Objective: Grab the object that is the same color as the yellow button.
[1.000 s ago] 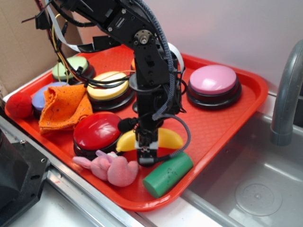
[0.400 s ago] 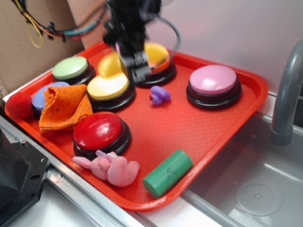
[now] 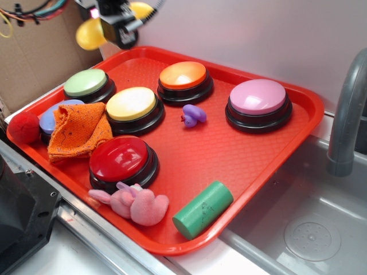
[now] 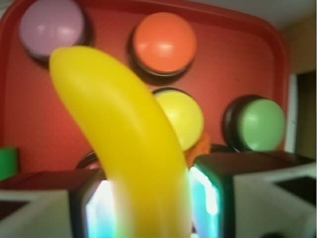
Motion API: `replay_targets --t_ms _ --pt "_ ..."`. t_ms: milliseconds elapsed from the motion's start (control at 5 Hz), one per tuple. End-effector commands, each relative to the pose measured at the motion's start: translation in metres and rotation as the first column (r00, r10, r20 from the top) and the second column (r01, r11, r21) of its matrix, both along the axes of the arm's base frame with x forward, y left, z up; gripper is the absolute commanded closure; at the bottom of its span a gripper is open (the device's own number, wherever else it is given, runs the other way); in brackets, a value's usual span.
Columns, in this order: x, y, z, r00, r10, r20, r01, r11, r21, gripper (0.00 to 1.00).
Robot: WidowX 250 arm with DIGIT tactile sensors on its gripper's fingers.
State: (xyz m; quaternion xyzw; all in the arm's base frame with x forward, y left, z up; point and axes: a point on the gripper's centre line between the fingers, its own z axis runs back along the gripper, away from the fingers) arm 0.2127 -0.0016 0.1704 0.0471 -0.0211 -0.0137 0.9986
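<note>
I have the banana [image 4: 130, 148] pinched between my hand's [image 3: 119, 23] pads, high above the tray [image 3: 246, 166] and the yellow button [image 3: 131, 103]. By my reckoning, the grab is done.

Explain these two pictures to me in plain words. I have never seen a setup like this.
This is a small robot arm working over a red tray beside a sink. One picture looks on from outside; the other comes from a camera on the arm's wrist, looking down. The arm's pincer is raised above the tray's far corner, holding a yellow banana-shaped piece between its two fingers. On the tray lie big push buttons, including a yellow button, plus an orange cloth, a pink plush toy, a green cylinder and a small purple toy.
</note>
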Motion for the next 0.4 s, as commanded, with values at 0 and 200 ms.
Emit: replay_targets --t_ms 0,200 --pt "-0.0112 0.0211 0.0057 0.987 0.139 0.086 -0.142 0.989 0.036 1.00" --pt "-0.0074 0.0225 0.0015 0.983 0.173 0.062 -0.176 0.983 0.048 1.00"
